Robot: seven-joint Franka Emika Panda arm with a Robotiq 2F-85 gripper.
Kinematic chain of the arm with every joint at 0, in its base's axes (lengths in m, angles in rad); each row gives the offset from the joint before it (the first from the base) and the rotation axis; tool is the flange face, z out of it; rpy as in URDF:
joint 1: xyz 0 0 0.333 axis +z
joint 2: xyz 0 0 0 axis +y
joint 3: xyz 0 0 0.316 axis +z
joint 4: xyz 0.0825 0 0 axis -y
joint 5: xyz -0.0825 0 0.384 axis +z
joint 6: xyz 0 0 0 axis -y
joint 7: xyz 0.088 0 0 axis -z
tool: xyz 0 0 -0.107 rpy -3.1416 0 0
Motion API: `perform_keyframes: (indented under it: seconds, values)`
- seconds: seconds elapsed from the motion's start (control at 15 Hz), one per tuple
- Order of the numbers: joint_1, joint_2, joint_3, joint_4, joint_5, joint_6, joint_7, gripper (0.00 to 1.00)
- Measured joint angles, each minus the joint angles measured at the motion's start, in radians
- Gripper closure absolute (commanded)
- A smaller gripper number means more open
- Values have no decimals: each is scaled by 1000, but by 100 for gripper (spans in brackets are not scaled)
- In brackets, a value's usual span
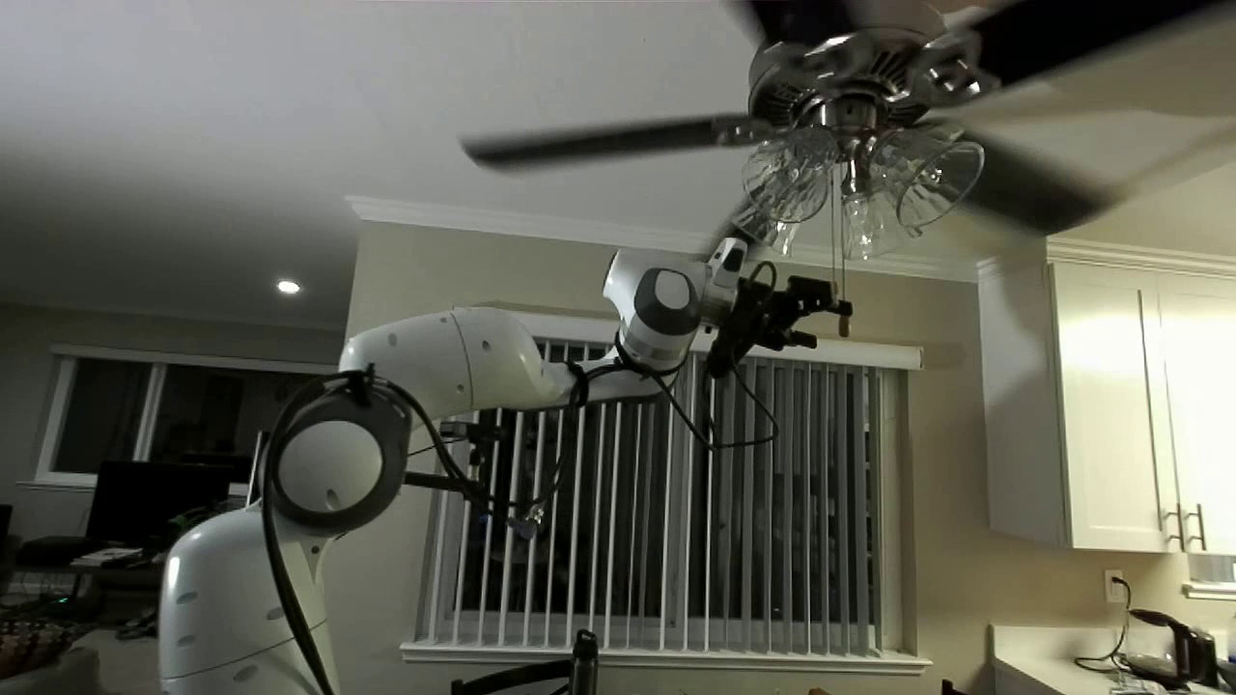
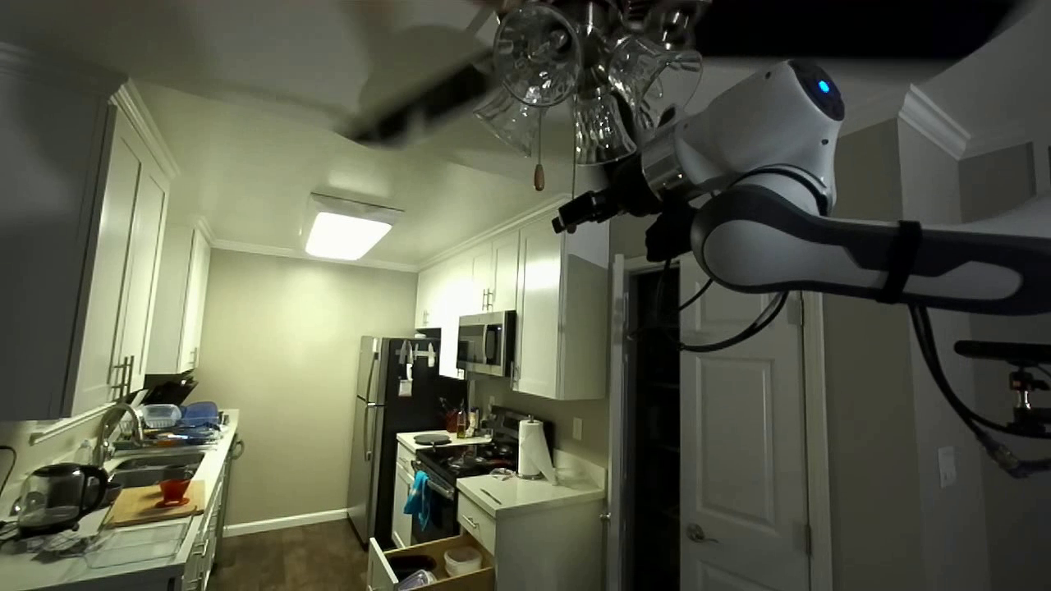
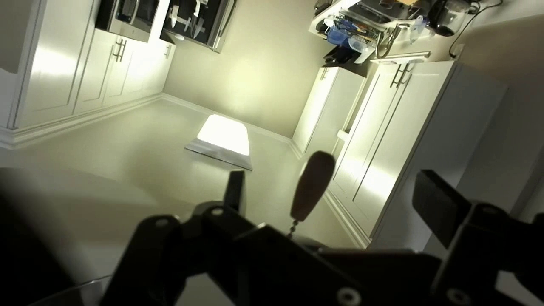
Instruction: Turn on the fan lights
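So the fan lights [image 1: 857, 179] are clear, wavy glass bells on a shiny metal hub [image 1: 850, 114], looking unlit. In both exterior views they sit at roughly 12 o'clock from the gripper [image 3: 338, 199]. Two skinny chains [image 1: 833, 222] drop off the cluster, and the wrist view shows a smooth, teardrop-shaped, reddish-brown pull [image 3: 313, 185] on beaded chain.

Stuff in the way: long dark fan blades [image 1: 608, 140], kinda blurry, spread out above and around the lights. White panel cabinets [image 1: 1110, 405] are off at 4 o'clock from the lights, vertical blinds [image 1: 811, 463] hang behind the white arm [image 1: 502, 362], and a bright boxy ceiling light [image 2: 349, 236] sits toward 9 o'clock from the gripper.

Shades flare downward and outward, chains hang to 6 o'clock. In the wrist view the pull's long axis runs 7 to 1, fat end at 1.

Fingers are spread wide, pull showing between them, nearer the 9 o'clock one. Can't tell the depth.
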Motion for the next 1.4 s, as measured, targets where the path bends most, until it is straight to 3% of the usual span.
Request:
perform_keyframes:
  seconds: [0.07, 0.13, 0.27, 0.93, 1.4]
  values:
    - [5, 13, 2, 0, -15, 1, 13, 1]
    - [11, 24, 3, 0, -30, 2, 26, 25]
    - [23, 42, 2, 4, -60, 3, 46, 30]
    - [79, 99, -38, 78, -170, 4, 109, 98]
    - [115, 118, -92, 88, -206, -22, 110, 95]
